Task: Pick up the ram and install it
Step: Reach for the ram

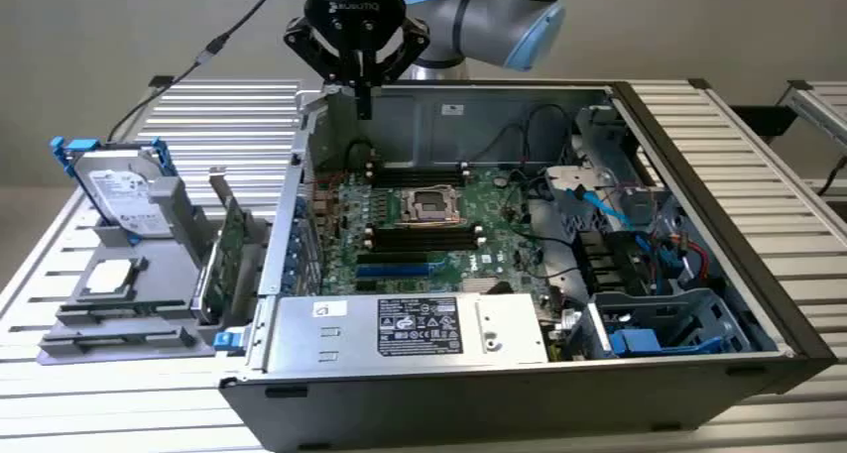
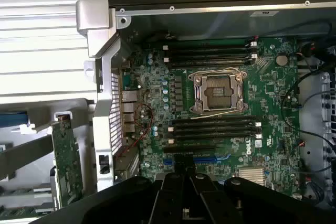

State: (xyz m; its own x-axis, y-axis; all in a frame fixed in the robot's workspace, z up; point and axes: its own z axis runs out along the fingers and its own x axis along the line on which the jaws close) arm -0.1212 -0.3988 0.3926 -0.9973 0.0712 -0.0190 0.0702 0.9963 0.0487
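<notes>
An open computer case (image 1: 721,215) is shown lying on its side on a slatted metal table (image 1: 119,413), with the motherboard (image 2: 273,82) exposed. The gripper (image 1: 360,98) is held above the far corner of the case on the exterior view's left, clear of the board. Its fingers (image 2: 173,184) are pressed fully together and nothing is gripped between them.

The task is judged to be barely begun, if at all. Nothing is held, and the dark memory slots (image 2: 210,127) on either side of the processor socket (image 2: 218,93) look unfilled, though a thin stick seated there would be hard to make out from above. Both the pick-up and the seating appear to be left.

A grey parts rack (image 1: 119,339) is set just beside the case on the exterior view's left. A hard drive (image 1: 119,187) with blue rails is stood at its far end, and a green board (image 1: 234,237) is stood on edge nearest the case wall. The ram is judged to be in this rack, but whether that green board is the ram or a wider card cannot be told. The board is seen as flat, green and dotted with small components
</notes>
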